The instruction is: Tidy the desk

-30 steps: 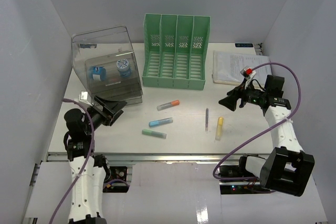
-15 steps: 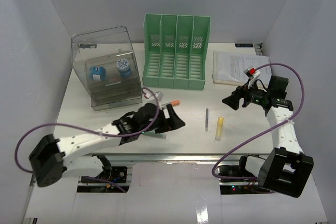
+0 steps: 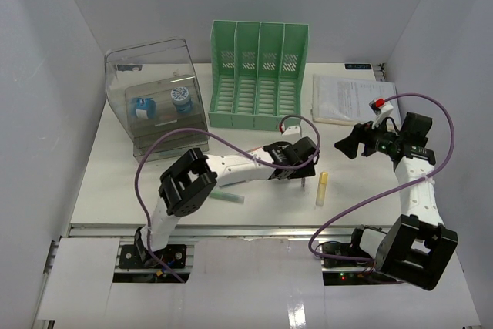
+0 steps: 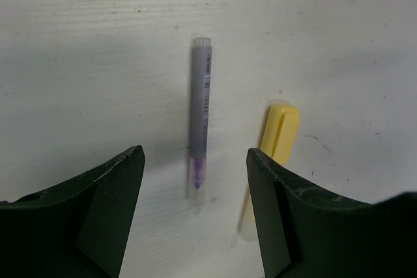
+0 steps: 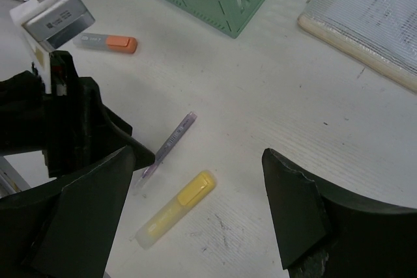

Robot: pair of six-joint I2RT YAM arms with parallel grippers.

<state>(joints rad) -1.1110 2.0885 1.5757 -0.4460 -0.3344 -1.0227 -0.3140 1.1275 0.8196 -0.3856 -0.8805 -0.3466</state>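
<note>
Directly between the spread jaws of the left gripper [image 4: 195, 157] lies one purple pen [image 4: 199, 128], with neither finger touching it. One yellow highlighter [image 4: 277, 136] lies just outside the finger [image 4: 280, 213] on the right of that wrist view.

The right gripper [image 3: 348, 145] also has its jaws spread wide and holds nothing. The same pen and highlighter show on the desk [image 3: 108, 182] ahead of the gap between its fingers. One orange-capped marker [image 5: 107, 42] lies farther ahead of those jaws, past the left gripper.

One green pen [image 3: 229, 196] lies behind the left jaws, beside the left forearm. Beyond both sets of jaws stand one green rack [image 3: 258, 75] with four slots and one clear box [image 3: 158, 94] holding two blue items [image 3: 181, 99]. One stack of papers [image 3: 350, 98] lies beyond the right jaws.

Two arms work the white desk, which spreads beneath both grippers and carries every item. The left arm folds at the elbow and reaches right to the desk's middle, with its gripper pointing down at the purple pen. The right arm rises from its base with its wrist turned left, and its gripper tilts down toward the left gripper, near it but apart.
</note>
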